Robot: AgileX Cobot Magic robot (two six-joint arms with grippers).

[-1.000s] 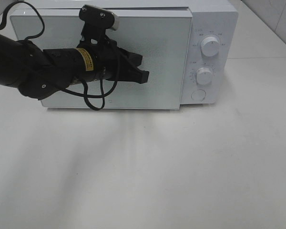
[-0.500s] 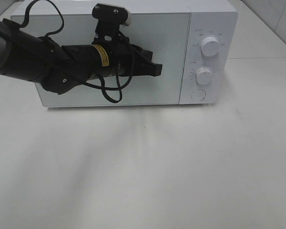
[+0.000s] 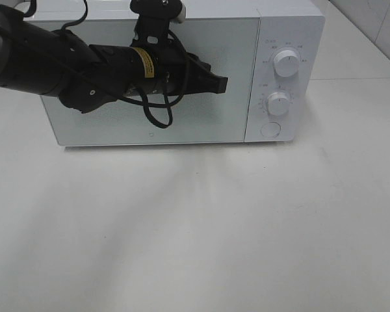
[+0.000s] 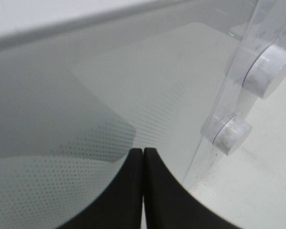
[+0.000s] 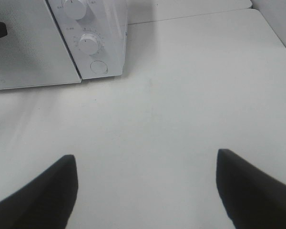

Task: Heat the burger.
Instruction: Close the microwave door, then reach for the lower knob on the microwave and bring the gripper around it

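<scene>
White matte table (image 3: 247,227) filled most of the exterior high view, 3 thru 9 o'clock. A white microwave (image 3: 292,26) sat at 12, door shut, w/ a soft grey shadow on the tabletop just below it. Pale tiled wall (image 3: 380,23) w/ thin grout lines showed at 1-2 o'clock. Light was even & diffuse.

burger hidden, not seen in any view

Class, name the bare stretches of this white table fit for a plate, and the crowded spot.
Free: the white tabletop before the white boxy microwave and right of it. Crowded: at its door, the black left gripper.
</scene>
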